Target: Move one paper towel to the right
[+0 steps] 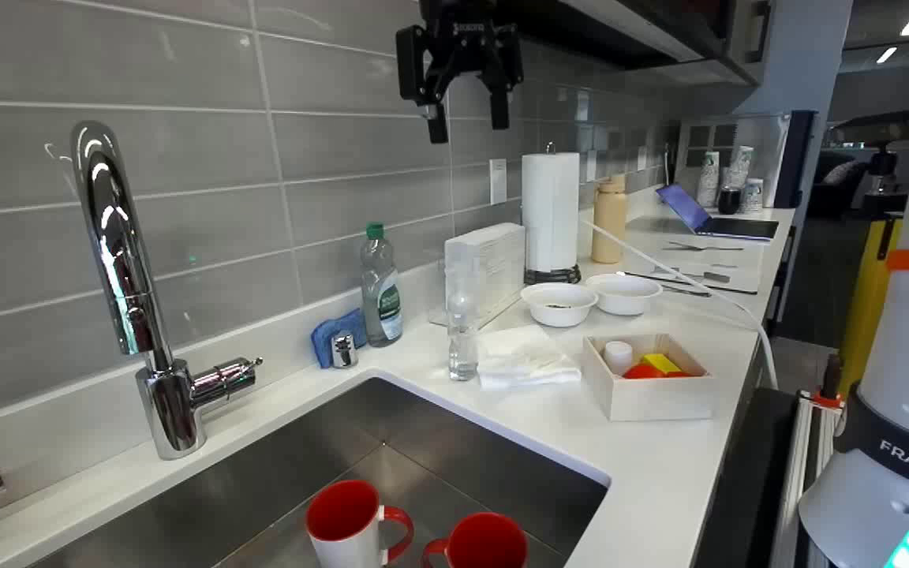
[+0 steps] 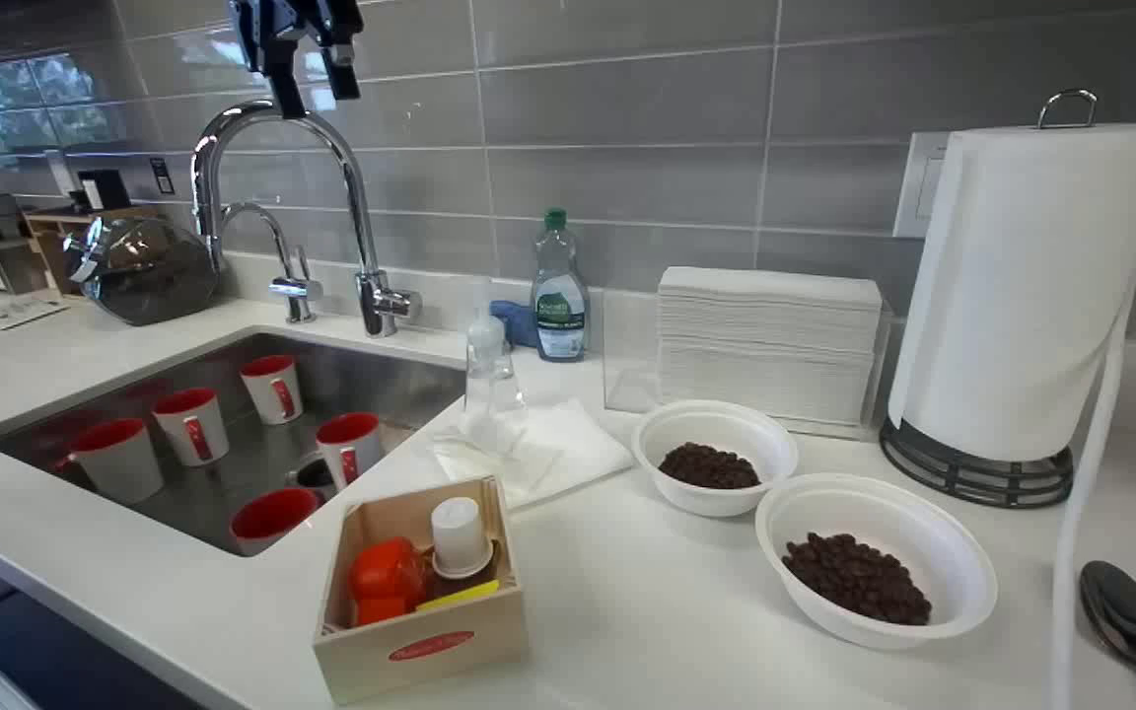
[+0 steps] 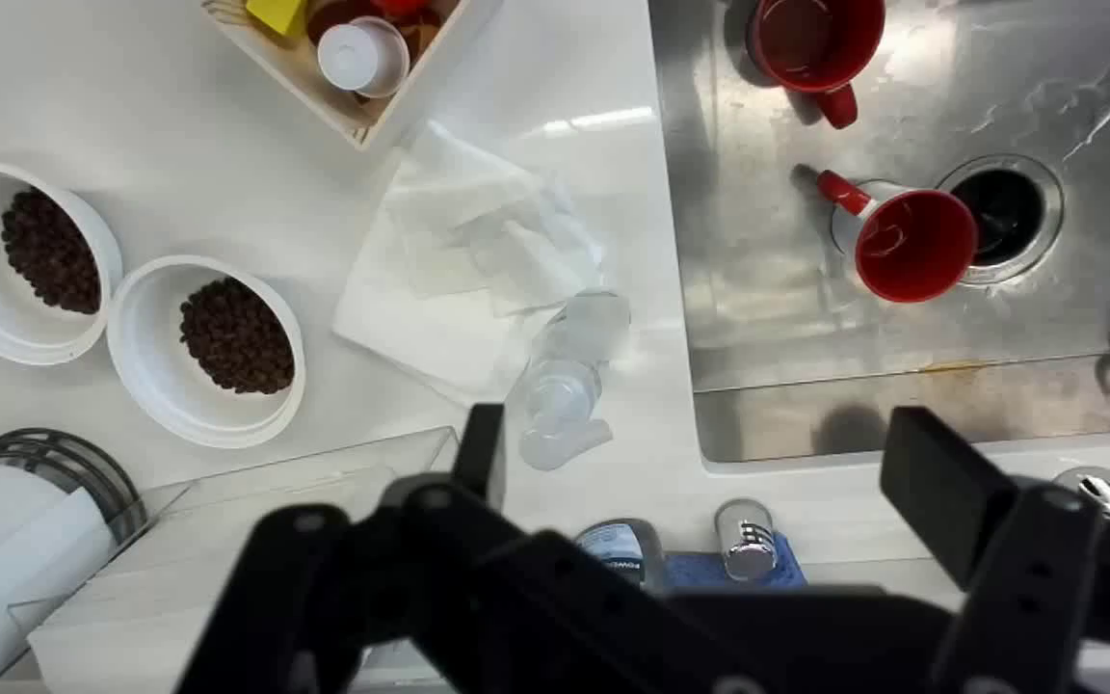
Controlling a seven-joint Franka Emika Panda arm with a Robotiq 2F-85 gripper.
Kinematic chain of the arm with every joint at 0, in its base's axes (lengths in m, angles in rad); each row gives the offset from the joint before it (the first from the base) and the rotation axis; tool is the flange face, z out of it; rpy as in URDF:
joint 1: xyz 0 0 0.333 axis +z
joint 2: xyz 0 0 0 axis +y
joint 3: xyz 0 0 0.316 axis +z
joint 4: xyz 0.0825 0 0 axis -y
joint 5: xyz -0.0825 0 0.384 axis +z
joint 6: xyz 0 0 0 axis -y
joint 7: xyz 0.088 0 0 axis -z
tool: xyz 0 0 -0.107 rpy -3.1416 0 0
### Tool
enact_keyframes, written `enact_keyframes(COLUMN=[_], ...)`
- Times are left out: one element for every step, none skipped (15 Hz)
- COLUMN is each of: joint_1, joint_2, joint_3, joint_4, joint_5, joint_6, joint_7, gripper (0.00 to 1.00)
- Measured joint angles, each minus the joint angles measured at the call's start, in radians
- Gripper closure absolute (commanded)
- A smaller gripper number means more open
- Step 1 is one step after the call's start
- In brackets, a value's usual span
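White paper towel sheets (image 1: pixel 529 359) lie on the counter between the sink corner and the wooden box. In an exterior view the towel (image 2: pixel 583 454) lies flat, with crumpled, thinner pieces on top. The wrist view shows the towel (image 3: pixel 420 323) as a flat sheet under the crumpled layers; I cannot tell how many sheets there are. A transparent pump bottle (image 3: pixel 563 390) stands at the towel's edge and hides part of it. My gripper (image 1: pixel 469 120) is open and empty, high above the counter and apart from the towel. It also shows in an exterior view (image 2: pixel 317 91) and the wrist view (image 3: pixel 704 463).
A wooden box (image 2: pixel 430 651) stands beside the towel. Two white bowls (image 2: pixel 716 419) hold dark beans. A stack of folded towels (image 2: pixel 770 340) and a paper roll (image 2: pixel 1022 296) stand by the wall. A soap bottle (image 1: pixel 379 296), faucet (image 1: pixel 166 394) and sink (image 1: pixel 454 442) with mugs are near.
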Motion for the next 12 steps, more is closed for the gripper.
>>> enact_keyframes(joint_1=[0.0,0.0,0.0,0.0,0.0,0.0,0.0,0.0,0.002,0.006,0.009,0.013], joint_2=[0.0,0.0,0.0,0.0,0.0,0.0,0.0,0.0,0.0,0.001,0.002,0.003], joint_3=[0.0,0.0,0.0,0.0,0.0,0.0,0.0,0.0,-0.002,-0.005,-0.008,-0.014], joint_4=[0.0,0.0,0.0,0.0,0.0,0.0,0.0,0.0,0.0,0.0,-0.001,-0.005], joint_5=[0.0,0.0,0.0,0.0,0.0,0.0,0.0,0.0,0.0,0.0,0.0,-0.001], joint_6=[0.0,0.0,0.0,0.0,0.0,0.0,0.0,0.0,0.0,0.0,0.0,0.0], joint_7=[0.0,0.0,0.0,0.0,0.0,0.0,0.0,0.0,0.0,-0.002,-0.015,-0.043], gripper=[0.0,0.0,0.0,0.0,0.0,0.0,0.0,0.0,0.0,0.0,0.0,0.0])
